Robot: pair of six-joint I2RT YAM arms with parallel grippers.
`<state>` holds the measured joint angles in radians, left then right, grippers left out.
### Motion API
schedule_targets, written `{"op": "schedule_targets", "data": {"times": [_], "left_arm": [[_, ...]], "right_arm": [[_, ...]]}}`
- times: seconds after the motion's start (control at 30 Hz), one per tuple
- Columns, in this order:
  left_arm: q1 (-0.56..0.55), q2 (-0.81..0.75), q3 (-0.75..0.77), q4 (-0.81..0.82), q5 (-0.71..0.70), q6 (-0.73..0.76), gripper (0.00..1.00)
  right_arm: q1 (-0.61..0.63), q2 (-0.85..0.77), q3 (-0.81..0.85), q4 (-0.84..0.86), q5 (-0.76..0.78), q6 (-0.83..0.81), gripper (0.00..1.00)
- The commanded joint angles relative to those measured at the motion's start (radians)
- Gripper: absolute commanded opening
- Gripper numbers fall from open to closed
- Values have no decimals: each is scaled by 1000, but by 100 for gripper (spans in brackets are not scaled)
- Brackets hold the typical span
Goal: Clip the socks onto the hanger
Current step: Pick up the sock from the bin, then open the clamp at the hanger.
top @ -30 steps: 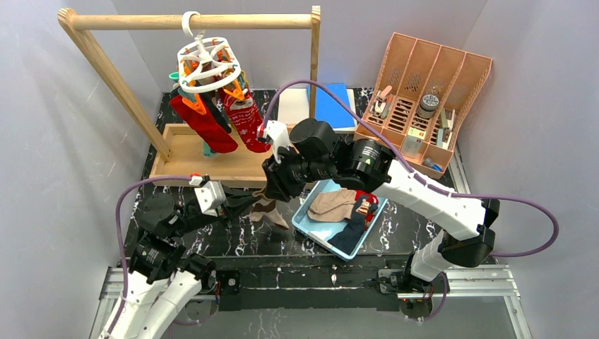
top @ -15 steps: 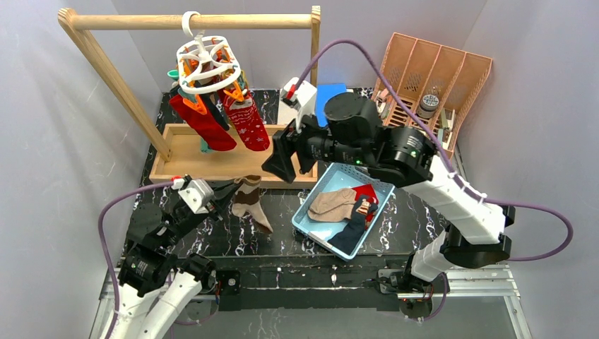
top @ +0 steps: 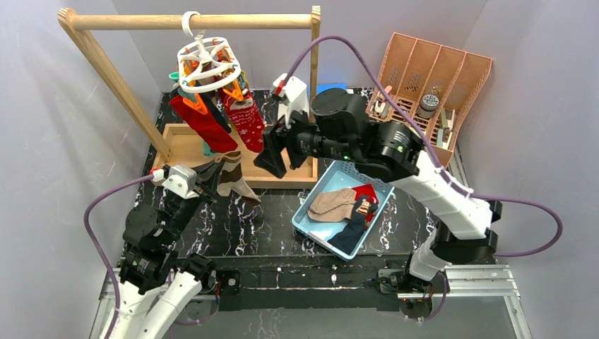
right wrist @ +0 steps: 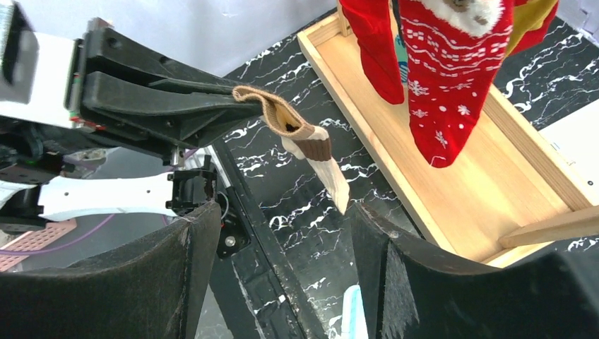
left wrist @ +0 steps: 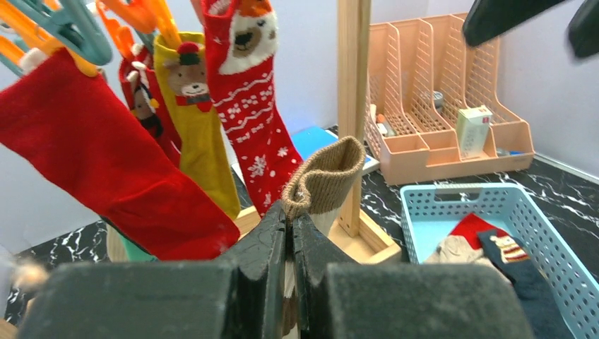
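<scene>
Left hand (top: 210,178) points forward and up, jaws clamped on the cuff of 1 tan sock (top: 233,178). The sock hangs near the hanger (top: 205,60) and lower, long axis near vertical, toe toward the desk (top: 268,233). Right hand (top: 274,159) hovers just beside it, jaws spread, holding nothing.

Your left arm (top: 169,300) and right arm (top: 441,194) share one build: white shells on the long links, with black cylindrical joints between them (a small green light glows on the right arm's black housing). A purple cable (top: 88,212) loops along each, and a white camera block (top: 180,180) with a red plug caps each wrist. The fingers (left wrist: 265,247) are matte black, rough-textured wedges.
</scene>
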<state>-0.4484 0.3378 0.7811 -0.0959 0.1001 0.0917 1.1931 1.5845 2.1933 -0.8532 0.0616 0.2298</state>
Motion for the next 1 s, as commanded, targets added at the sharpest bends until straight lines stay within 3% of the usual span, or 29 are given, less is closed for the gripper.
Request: {"op": "schedule_targets", "data": {"times": [0.0,0.2,0.4,0.67,0.87,0.97], "left_arm": [[-6,27,18,78,-80,-6,0],[-6,46,32,56,-57,-1,0],[-6,19,24,7,-62,25,0],[-6,19,7,22,-47,0,0],[-6,13,3,36,-41,-34,0],[-6,17,8,36,-33,-37,0]], "right_arm": [[-1,65,63,12,14,-9,76],[-4,93,49,12,14,-9,76],[-11,-132,-344,12,14,-9,76],[-10,-361,-733,12,14,-9,76],[-12,-436,-798,12,14,-9,76],[-12,-388,-685,12,14,-9,76]]}}
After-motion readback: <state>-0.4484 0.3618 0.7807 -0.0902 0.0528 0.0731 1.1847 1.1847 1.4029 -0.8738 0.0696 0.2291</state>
